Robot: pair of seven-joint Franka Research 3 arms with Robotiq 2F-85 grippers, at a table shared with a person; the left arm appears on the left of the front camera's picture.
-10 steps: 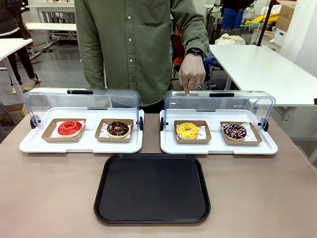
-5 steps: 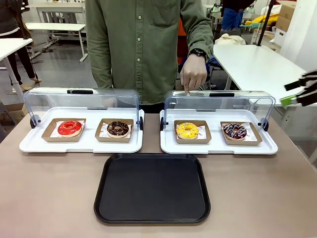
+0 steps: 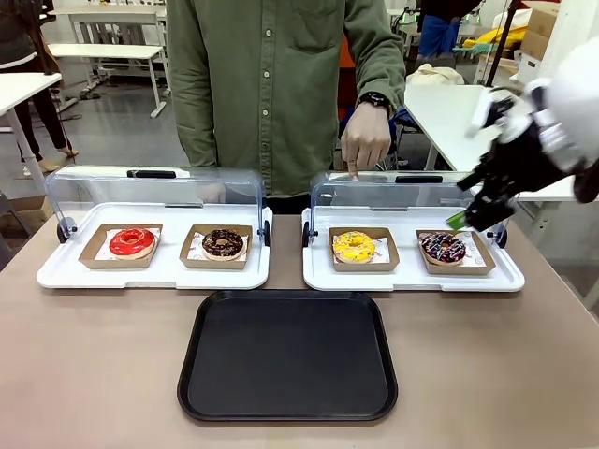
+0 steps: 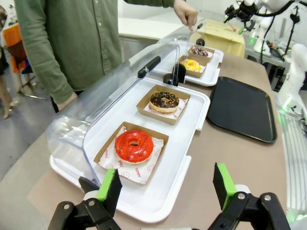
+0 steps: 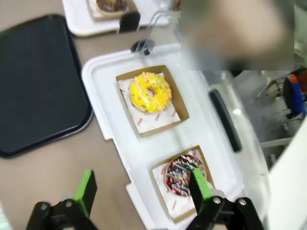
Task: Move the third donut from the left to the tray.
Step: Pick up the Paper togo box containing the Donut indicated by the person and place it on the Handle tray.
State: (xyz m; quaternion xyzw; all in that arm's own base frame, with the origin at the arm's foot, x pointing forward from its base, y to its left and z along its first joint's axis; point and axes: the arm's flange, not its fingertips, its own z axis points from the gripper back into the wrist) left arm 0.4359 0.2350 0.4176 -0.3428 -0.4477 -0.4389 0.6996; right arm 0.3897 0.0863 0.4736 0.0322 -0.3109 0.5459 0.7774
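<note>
The third donut from the left [image 3: 354,246] has yellow icing and sits on a brown cardboard tray in the right white display tray [image 3: 412,280]. The right wrist view shows the yellow donut [image 5: 150,92] ahead of my open right gripper [image 5: 143,189]. From the front, my right gripper [image 3: 473,213] hangs above the sprinkled chocolate donut [image 3: 443,247], to the right of the yellow one. The black tray [image 3: 288,355] lies bare in front. My left gripper [image 4: 166,191] stands open before the left display tray, with the yellow donut [image 4: 193,64] far off.
A person stands at the far side with a finger [image 3: 354,171] on the right clear lid [image 3: 412,192]. The left display tray [image 3: 154,271] holds a red donut [image 3: 132,242] and a chocolate donut [image 3: 223,243] under a raised lid. Bare tabletop flanks the black tray.
My right arm has swung in from the right edge to above the right end of the right display tray. The person's finger stays on the lid.
</note>
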